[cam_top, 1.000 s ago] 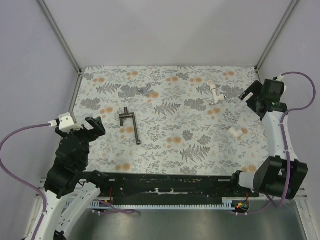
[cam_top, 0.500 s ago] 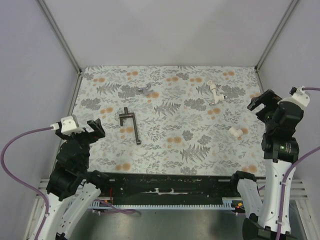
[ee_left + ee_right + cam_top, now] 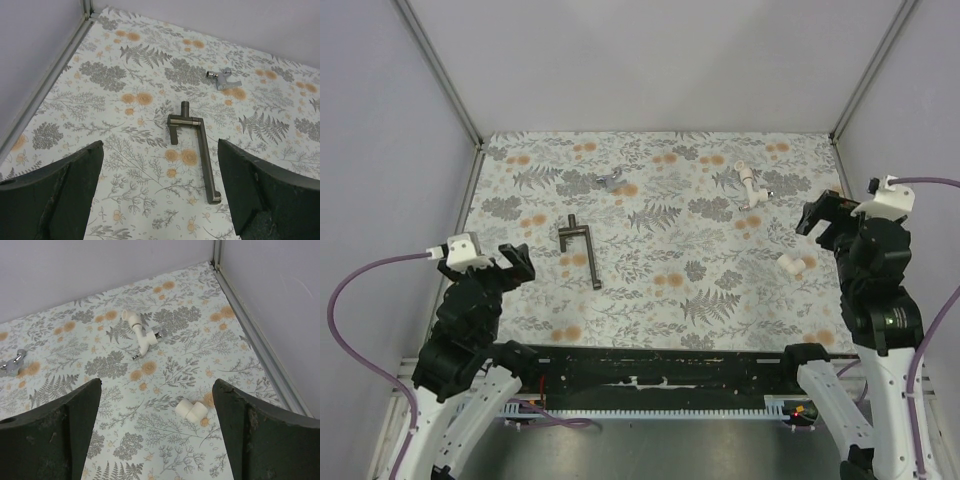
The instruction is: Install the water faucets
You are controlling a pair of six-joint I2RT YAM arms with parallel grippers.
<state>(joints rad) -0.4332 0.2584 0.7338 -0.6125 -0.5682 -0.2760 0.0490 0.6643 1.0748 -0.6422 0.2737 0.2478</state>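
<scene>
— Hands?
— The right hand (image 3: 156, 390) gapes wide and empty. So does the left hand (image 3: 160, 150), over the dark T-shaped metal tool (image 3: 205, 157).
— Faucets?
— The short white plastic elbow faucet (image 3: 192, 410) lies near the right hand on the floral counter (image 3: 100, 365), and the longer silver-tipped white faucet (image 3: 140, 337) lies beyond it. A lopsided pinch could roll the elbow away. No containers are visible.

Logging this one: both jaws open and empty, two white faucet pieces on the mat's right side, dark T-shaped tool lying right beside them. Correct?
Not quite. The top view shows the dark T-shaped tool on the left side of the mat, before the left gripper, far from the long faucet piece and short faucet piece near the right gripper. The rest holds.
</scene>
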